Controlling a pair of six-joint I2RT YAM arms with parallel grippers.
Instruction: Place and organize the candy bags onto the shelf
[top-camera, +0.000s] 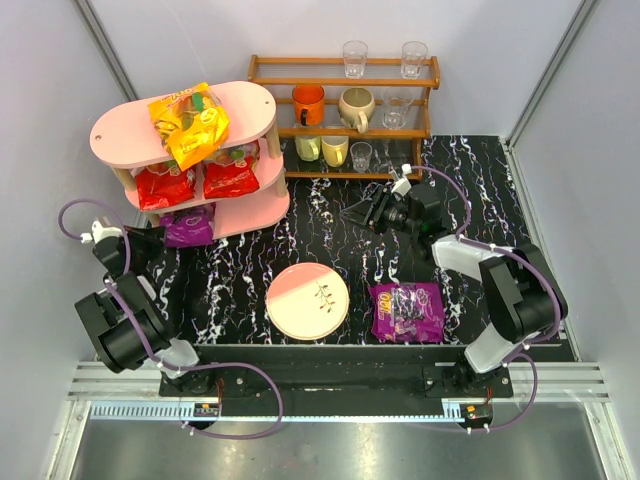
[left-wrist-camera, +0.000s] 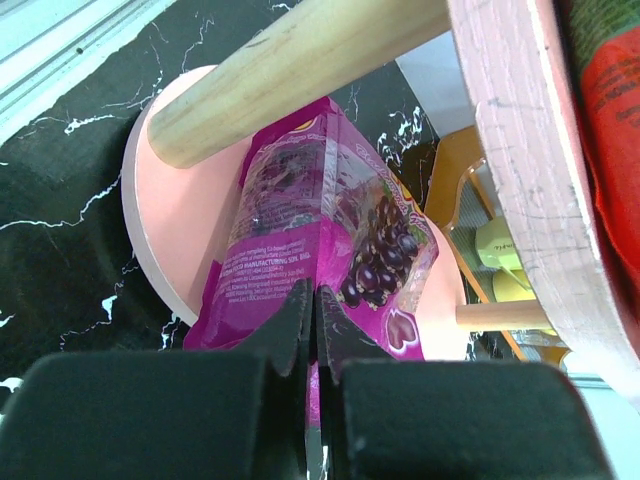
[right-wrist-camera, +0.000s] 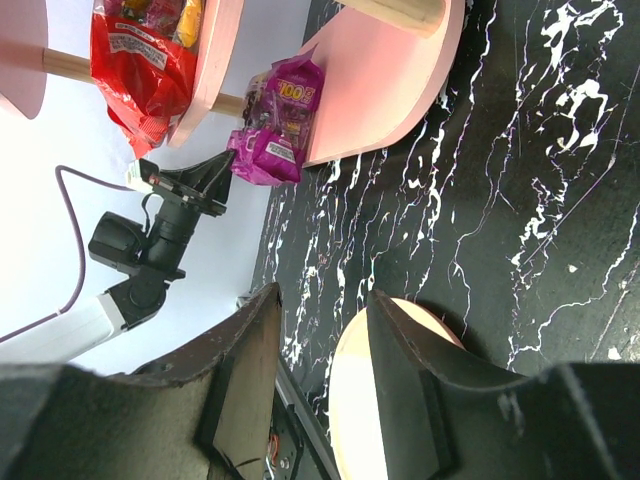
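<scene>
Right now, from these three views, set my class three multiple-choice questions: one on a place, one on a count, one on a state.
1. Which tier of the shelf holds the orange-yellow bag? A top B middle C bottom
2. How many red bags sit on the middle tier? A one B two C three
3. The left gripper is: A open B shut on the purple bag C shut on nothing

Answers: 1 A, it lies on the top board; 2 B, two stand side by side; 3 B, it pinches the pouch's edge.
</scene>
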